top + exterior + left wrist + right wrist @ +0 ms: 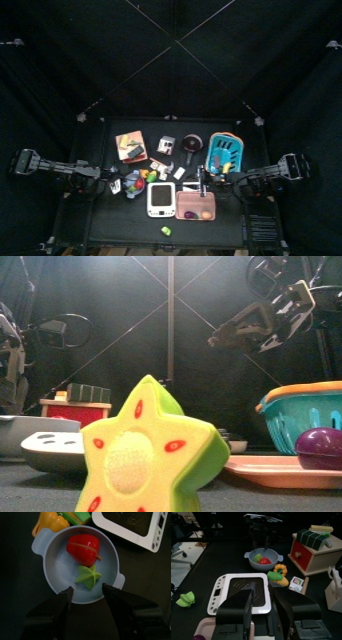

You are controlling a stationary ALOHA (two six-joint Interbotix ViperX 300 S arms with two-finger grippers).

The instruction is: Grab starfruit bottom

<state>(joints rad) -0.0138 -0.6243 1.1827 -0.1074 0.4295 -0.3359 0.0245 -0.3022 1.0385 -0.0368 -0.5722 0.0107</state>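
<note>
Black curtains close in the small black table (114,228), and most of the toys sit crowded in its middle. The one you want stands alone. The starfruit (167,231) lies at the table's 6 o'clock, right at the front edge. It is so near the front camera that it fills that view, standing on its points with a star-shaped cut face toward the lens.

Your left gripper (87,587) hangs over a pale bowl (47,559), jaws spread wide. Below it are a red toy fruit (83,548) and a small green star-shaped piece (88,574). Don't take that piece for the target; it looks like a decoy, and the loose fruit at the front edge is the one the task's "bottom" seems to mean.

Your right gripper (262,592) hovers above the pink tray (231,584), jaws parted by a narrow gap and holding nothing. In its wrist view the starfruit shows as a green lump on bare table, well apart from the tray's corner.

Seen from above, the starfruit is at about 7 o'clock from the right gripper and 5 o'clock from the left, well apart from both. Neither arm is lined up yet. The open ground around the fruit should allow a clean descent.
</note>
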